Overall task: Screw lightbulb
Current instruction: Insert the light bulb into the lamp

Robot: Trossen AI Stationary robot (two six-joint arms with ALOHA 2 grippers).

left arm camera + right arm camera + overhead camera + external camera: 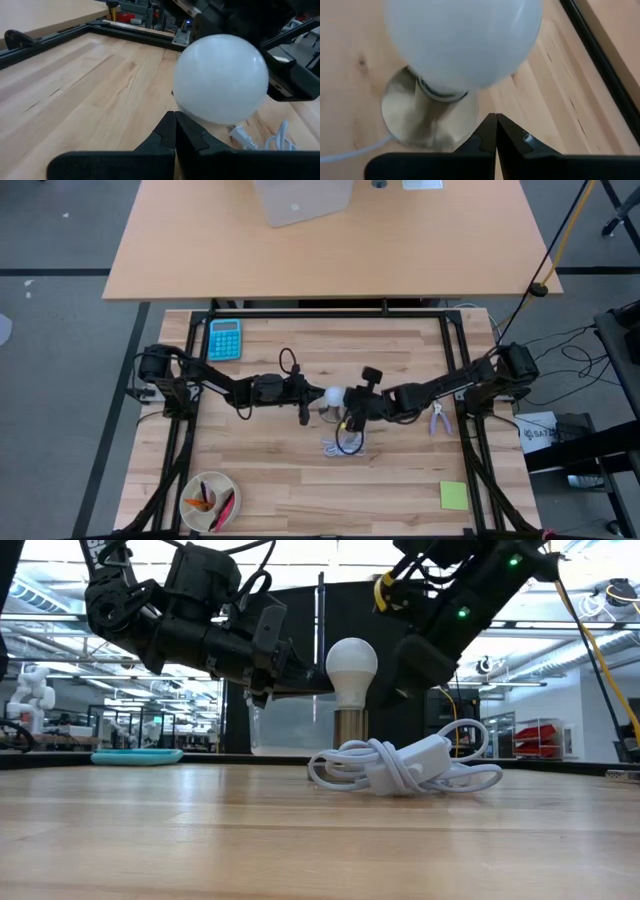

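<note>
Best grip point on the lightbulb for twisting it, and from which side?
Grip the lightbulb across the widest part of its round globe, coming in level from the side. It stands upright in the socket base, so the screw end is shrouded and only the globe and neck are exposed. The coiled cable crowds the base, so stay high.

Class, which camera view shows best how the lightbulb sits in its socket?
The low view: the lightbulb stands upright, seen whole from the side. The right wrist view shows its base from above, the left wrist view only the globe, the high view a small white dot.
</note>
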